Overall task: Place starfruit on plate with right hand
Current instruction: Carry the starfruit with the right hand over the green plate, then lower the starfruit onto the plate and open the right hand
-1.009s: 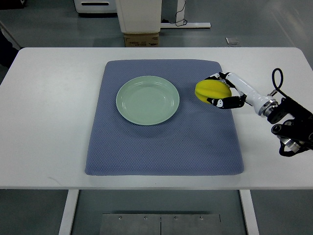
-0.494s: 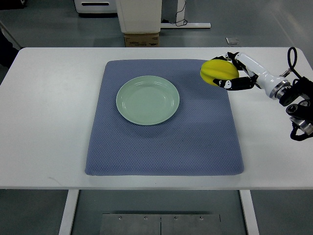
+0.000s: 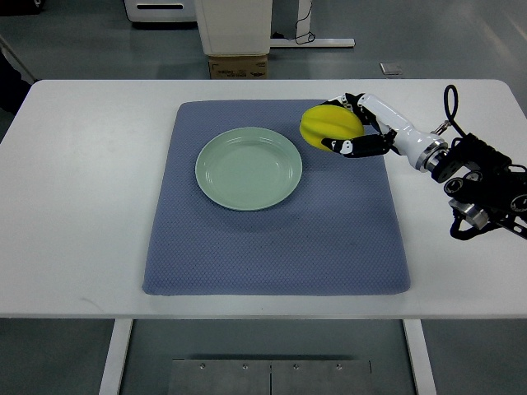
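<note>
A yellow starfruit (image 3: 328, 126) is held above the blue mat, just right of the plate. My right hand (image 3: 350, 125) is shut on it, black-tipped fingers wrapped over its top and underside, with the black forearm reaching in from the right edge. The pale green plate (image 3: 216, 177) lies on the mat's upper middle and holds nothing. The fruit sits a short gap from the plate's right rim. My left arm does not show.
A blue-grey mat (image 3: 329, 239) covers the middle of the white table (image 3: 82, 206). Beyond the far edge stand a white pedestal (image 3: 234, 25) and a cardboard box (image 3: 239, 67) on the floor.
My right hand first rose with the starfruit toward the mat's far right corner, then moved left toward the plate. The plate has stayed put.
</note>
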You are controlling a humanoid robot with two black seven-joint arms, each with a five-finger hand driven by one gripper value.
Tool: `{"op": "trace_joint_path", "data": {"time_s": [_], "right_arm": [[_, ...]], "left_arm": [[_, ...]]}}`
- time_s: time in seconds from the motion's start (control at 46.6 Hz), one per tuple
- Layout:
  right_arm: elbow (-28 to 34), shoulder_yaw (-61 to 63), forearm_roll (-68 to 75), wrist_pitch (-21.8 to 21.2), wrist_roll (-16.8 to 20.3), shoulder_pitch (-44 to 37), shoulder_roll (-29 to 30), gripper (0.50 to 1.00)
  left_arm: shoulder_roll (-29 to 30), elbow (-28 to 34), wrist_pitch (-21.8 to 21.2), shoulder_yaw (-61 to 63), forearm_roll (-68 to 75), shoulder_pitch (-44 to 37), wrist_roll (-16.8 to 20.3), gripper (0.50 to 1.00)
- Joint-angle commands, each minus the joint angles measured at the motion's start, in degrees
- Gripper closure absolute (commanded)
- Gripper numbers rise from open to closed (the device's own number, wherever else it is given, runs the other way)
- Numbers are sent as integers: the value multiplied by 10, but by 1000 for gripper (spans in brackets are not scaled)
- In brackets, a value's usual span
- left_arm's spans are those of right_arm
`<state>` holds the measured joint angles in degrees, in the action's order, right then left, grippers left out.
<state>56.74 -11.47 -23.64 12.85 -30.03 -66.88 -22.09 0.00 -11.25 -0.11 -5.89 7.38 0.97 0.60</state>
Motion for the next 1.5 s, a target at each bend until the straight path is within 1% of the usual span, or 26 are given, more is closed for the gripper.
{"op": "trace_joint_path", "data": {"time_s": [0.0, 0.15, 0.365, 0.558, 0.815, 1.03, 1.052, 1.073, 1.094, 1.116, 1.159, 1.18, 1.202, 1.266, 1.288, 1.481], "right_arm": [[-7, 4, 2, 1, 1, 1, 18, 1000], [-36, 5, 6, 1, 9, 2, 63, 1000], [-106, 5, 11, -1, 19, 5, 136, 1000], [-147, 5, 14, -4, 30, 6, 186, 1000], [-155, 4, 26, -5, 33, 10, 213, 1000], [-163, 4, 26, -5, 32, 22, 219, 1000], [-163, 4, 26, -5, 32, 24, 220, 988], [-163, 5, 26, -5, 32, 25, 220, 924], [-163, 5, 26, -5, 32, 25, 220, 871], [-163, 5, 26, -5, 32, 25, 220, 831], [-163, 5, 26, -5, 31, 26, 221, 773], [-163, 5, 26, -5, 31, 26, 221, 731], [-163, 5, 26, -5, 31, 26, 221, 687], [-163, 6, 26, -4, 31, 26, 221, 528], [-163, 6, 26, -4, 31, 26, 221, 511], [-162, 17, 26, -4, 31, 25, 221, 502]], "left_arm": [[0, 0, 0, 0, 0, 0, 0, 500], [0, 0, -1, 0, 0, 0, 0, 500], [0, 0, 0, 0, 0, 0, 0, 500], [0, 0, 0, 0, 0, 0, 0, 500], [0, 0, 0, 0, 0, 0, 0, 500], [0, 0, 0, 0, 0, 0, 0, 500], [0, 0, 0, 0, 0, 0, 0, 500], [0, 0, 0, 0, 0, 0, 0, 500], [0, 0, 0, 0, 0, 0, 0, 500], [0, 0, 0, 0, 0, 0, 0, 500], [0, 0, 0, 0, 0, 0, 0, 500], [0, 0, 0, 0, 0, 0, 0, 500], [0, 0, 0, 0, 0, 0, 0, 500], [0, 0, 0, 0, 0, 0, 0, 500], [0, 0, 0, 0, 0, 0, 0, 500], [0, 0, -1, 0, 0, 0, 0, 500]]}}
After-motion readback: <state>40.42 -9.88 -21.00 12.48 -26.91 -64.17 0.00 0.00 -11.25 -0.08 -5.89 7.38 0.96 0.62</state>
